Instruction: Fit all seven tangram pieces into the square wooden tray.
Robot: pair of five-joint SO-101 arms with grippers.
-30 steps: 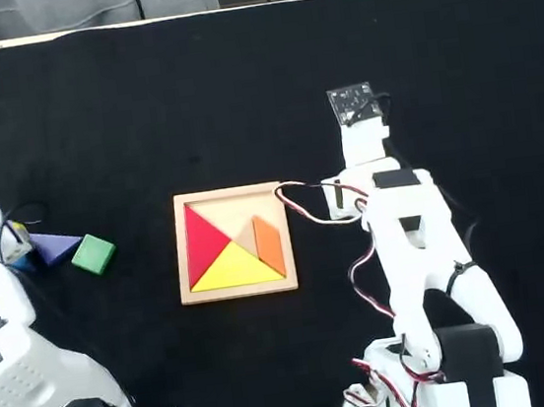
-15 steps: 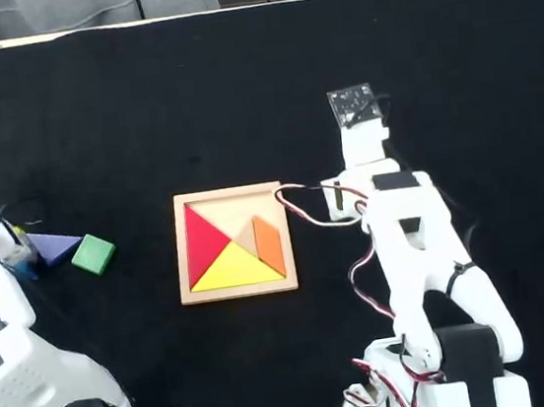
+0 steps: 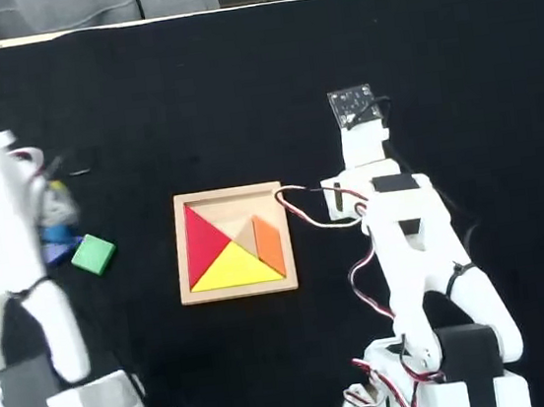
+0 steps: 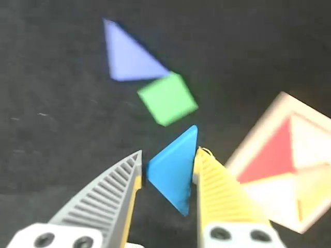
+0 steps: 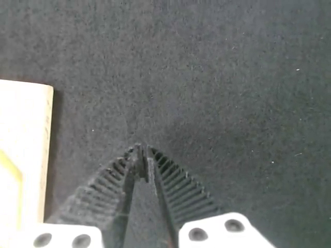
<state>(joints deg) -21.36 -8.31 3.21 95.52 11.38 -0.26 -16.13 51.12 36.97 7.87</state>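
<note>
The square wooden tray [image 3: 239, 291] lies mid-table and holds a red triangle [image 3: 203, 244], a yellow triangle [image 3: 235, 268] and an orange piece [image 3: 270, 244]. To its left on the black cloth lie a green square [image 3: 93, 255] and a purple triangle [image 3: 54, 253]. My left gripper [image 4: 168, 153] is shut on a blue triangle [image 4: 174, 170], held above the cloth, with the green square [image 4: 167, 98] and purple triangle [image 4: 128, 52] beyond it and the tray [image 4: 268, 118] to one side. My right gripper [image 5: 140, 155] is shut with nothing in it, low over the cloth just beside the tray's edge [image 5: 31, 129].
The left arm [image 3: 7, 226] stands tall over the table's left side. The right arm [image 3: 410, 236] rises from the front edge, right of the tray. Open black cloth stretches behind the tray and to the far right.
The left arm has risen and swung from low beside the purple triangle, carrying the blue triangle off the cloth. The right arm has kept still.
</note>
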